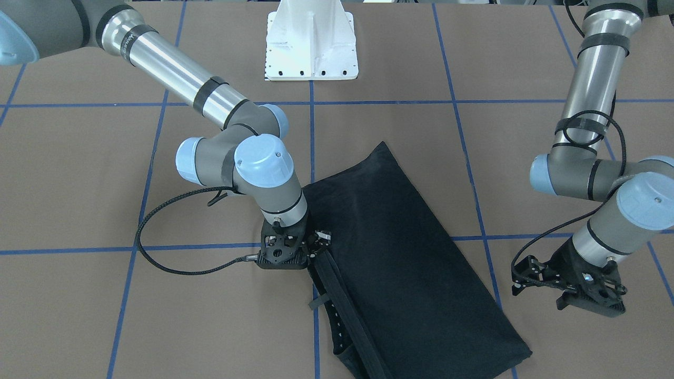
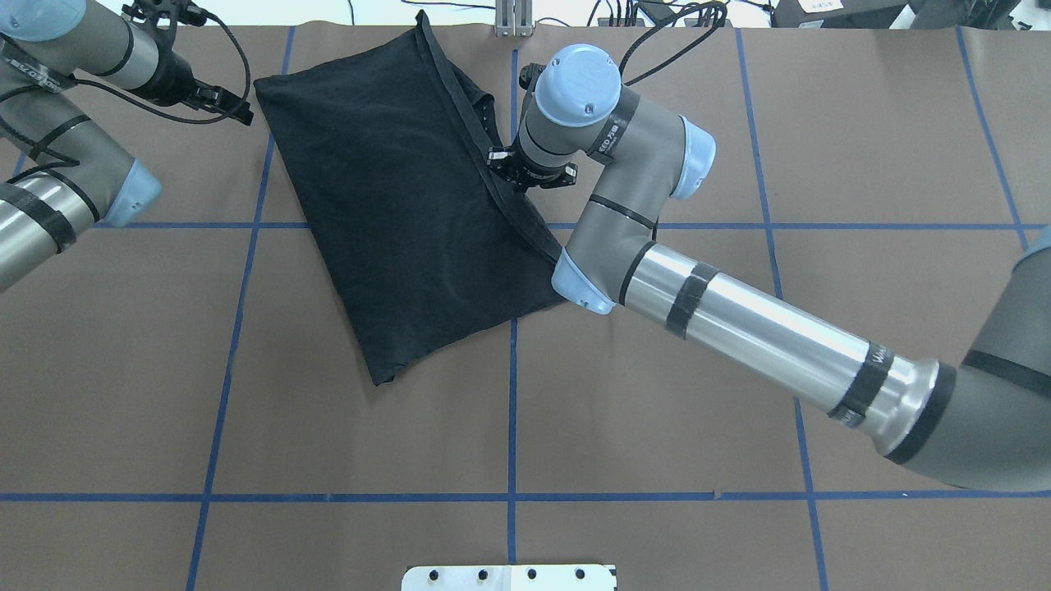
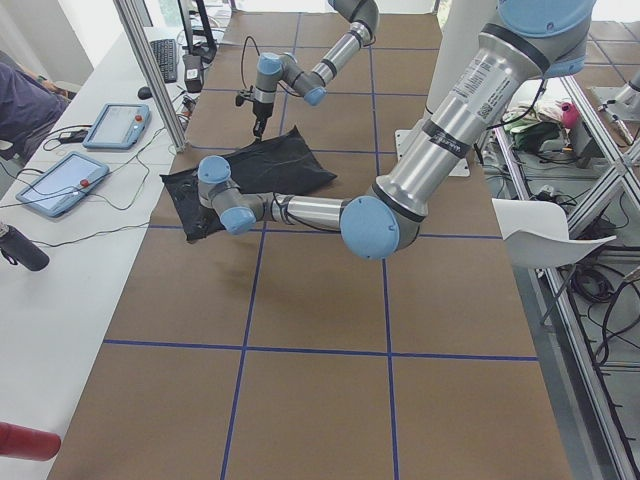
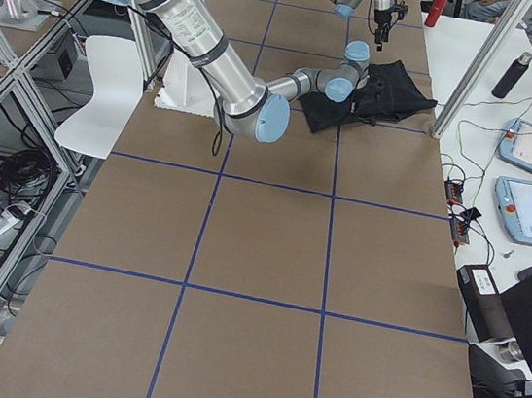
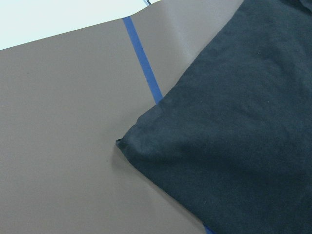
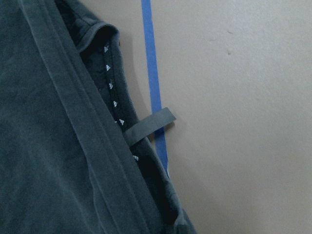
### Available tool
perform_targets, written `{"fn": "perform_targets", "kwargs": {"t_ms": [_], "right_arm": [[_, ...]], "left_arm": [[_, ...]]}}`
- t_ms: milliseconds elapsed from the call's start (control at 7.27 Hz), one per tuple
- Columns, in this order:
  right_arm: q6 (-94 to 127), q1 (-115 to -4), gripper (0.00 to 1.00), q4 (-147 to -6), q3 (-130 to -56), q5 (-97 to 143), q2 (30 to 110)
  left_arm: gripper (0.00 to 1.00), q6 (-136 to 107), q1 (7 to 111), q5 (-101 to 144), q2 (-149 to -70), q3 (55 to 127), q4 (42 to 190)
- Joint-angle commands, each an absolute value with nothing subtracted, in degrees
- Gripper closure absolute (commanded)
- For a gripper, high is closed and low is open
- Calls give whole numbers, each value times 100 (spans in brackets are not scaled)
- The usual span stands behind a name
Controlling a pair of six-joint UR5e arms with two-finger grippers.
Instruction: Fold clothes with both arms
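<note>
The clothes are one black T-shirt (image 1: 400,252) (image 2: 394,205), folded into a long slanted rectangle with its plain side up. The collar and hem bands run along one long edge (image 6: 73,122). My right gripper (image 1: 317,243) sits low at that edge, about midway along it. It looks closed, with its fingers pinching the band. In the overhead view its wrist covers the fingers. My left gripper (image 1: 518,276) (image 2: 238,111) hovers open just off the shirt's far corner (image 5: 126,141) and holds nothing.
The white base pedestal (image 1: 310,47) (image 2: 509,577) stands on the robot's side. Blue tape lines (image 2: 513,410) grid the brown table. A grey loop tag (image 6: 148,126) sticks out from the collar. The shirt's top reaches the table's far edge, where cables (image 2: 657,12) lie.
</note>
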State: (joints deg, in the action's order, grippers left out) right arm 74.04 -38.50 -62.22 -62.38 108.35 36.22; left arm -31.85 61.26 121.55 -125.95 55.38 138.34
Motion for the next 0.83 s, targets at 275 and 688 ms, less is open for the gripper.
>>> {"fn": "perform_targets", "kwargs": {"t_ms": [275, 688], "right_arm": [[7409, -3463, 100, -7348, -8988, 10784, 5314], [7409, -3340, 100, -7348, -9307, 10749, 5748]], "left_arm": [[0, -3234, 6126, 12155, -12595, 5546, 13834], [0, -3234, 6126, 12155, -12604, 5555, 13834]]}}
